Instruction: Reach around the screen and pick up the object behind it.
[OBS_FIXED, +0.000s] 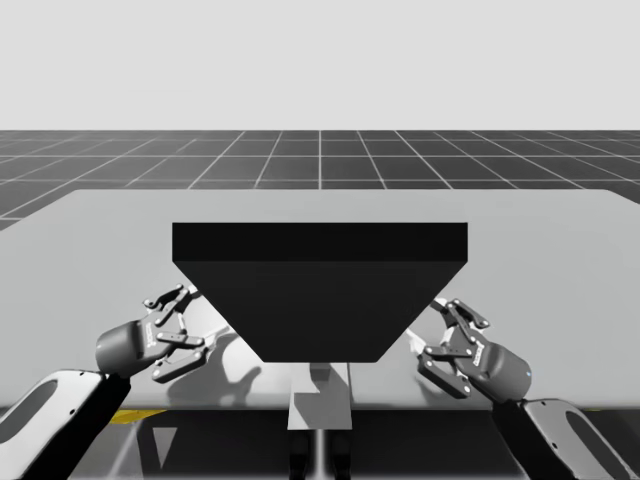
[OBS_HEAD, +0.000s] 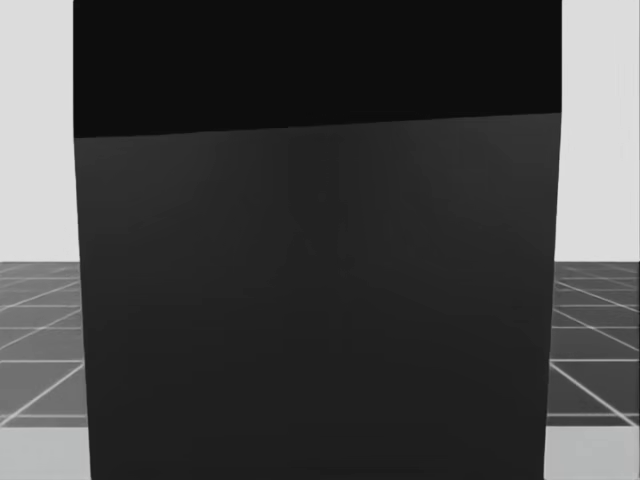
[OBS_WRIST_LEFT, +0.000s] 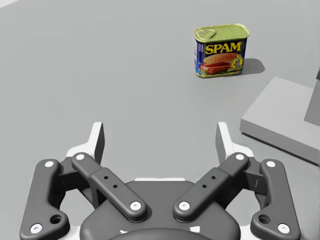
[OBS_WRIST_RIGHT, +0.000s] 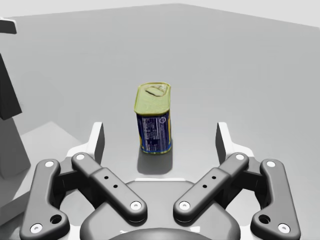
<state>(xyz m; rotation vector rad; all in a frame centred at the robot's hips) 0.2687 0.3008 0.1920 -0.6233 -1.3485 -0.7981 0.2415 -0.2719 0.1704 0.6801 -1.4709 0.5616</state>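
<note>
Spread-fingered left gripper (OBS_WRIST_LEFT: 160, 137) and right gripper (OBS_WRIST_RIGHT: 160, 137); can (OBS_WRIST_RIGHT: 154, 125) upright behind the screen (OBS_FIXED: 320, 290).
The can stands just ahead of the right gripper, in line with its gap, with bare table (OBS_WRIST_RIGHT: 250, 75) all round. From the left gripper it lies further ahead, off right, near the screen's grey base (OBS_WRIST_LEFT: 280, 117). From above, the screen stands between both arms.

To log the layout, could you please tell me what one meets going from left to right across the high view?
left gripper → screen → right gripper
</note>
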